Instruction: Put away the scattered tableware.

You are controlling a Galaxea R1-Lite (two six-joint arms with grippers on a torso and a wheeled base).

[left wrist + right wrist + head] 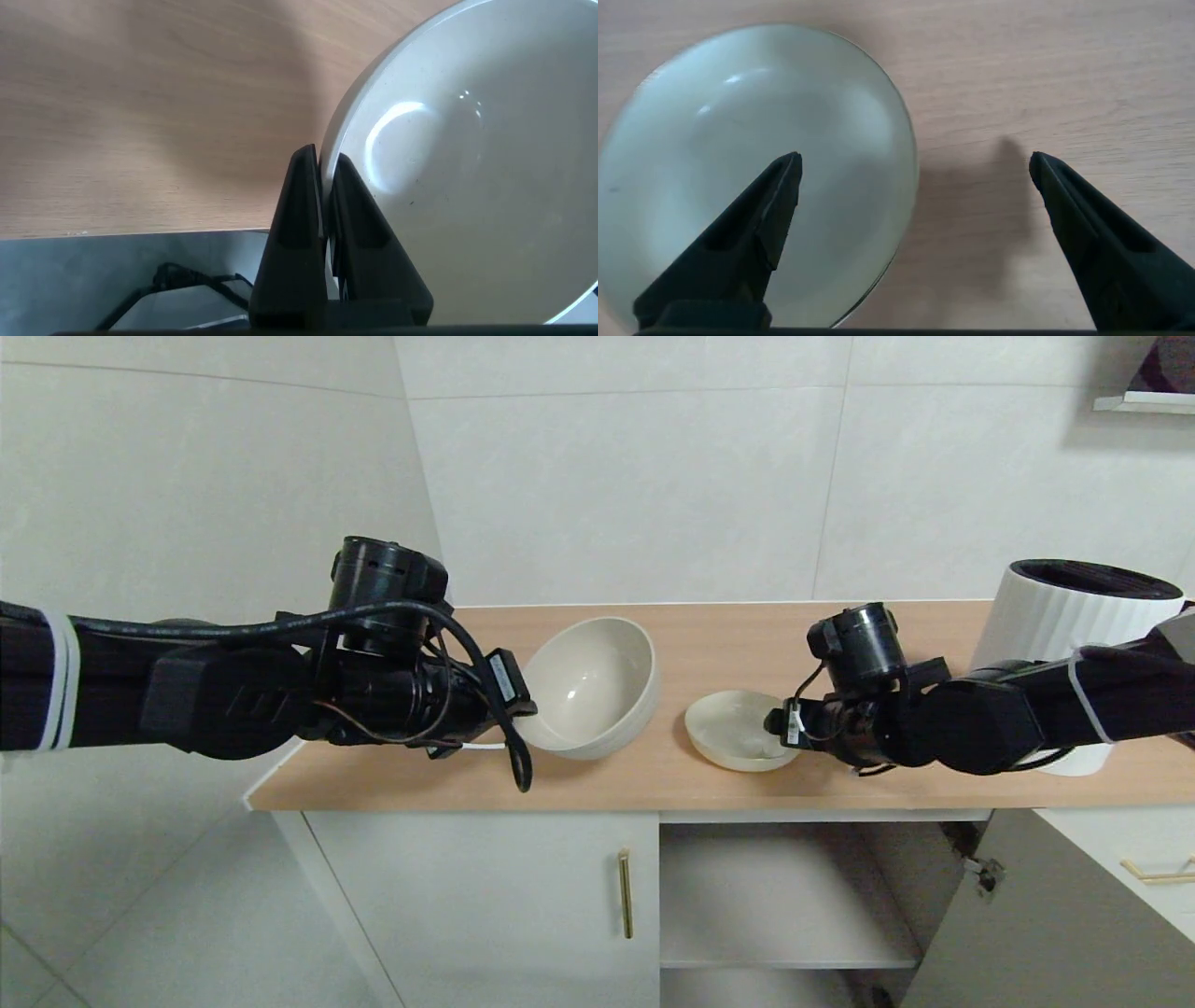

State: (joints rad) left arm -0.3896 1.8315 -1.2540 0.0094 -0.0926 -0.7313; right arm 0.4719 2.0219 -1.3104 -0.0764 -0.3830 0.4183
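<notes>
Bowl (pixel 593 686): cream, glossy, tipped up on wood counter (pixel 728 644). L gripper (pixel 322 161) pinched tight on its rim. R gripper (pixel 915 168) wide open, empty, over shallow dish (pixel 757 177).

The left arm (pixel 187 705) and right arm (pixel 1018 714) are held level. The left gripper (pixel 324 159) is clamped on a bowl (pixel 467 177); the right gripper (pixel 913 161) is spread wide.

Soft, even light is falling from above. Glare is shining inside the bowl (pixel 467 205) beyond the left jaws. A faint shadow is lying on the surface (pixel 1008 93) between the right jaws. The head view's edges are bending.
</notes>
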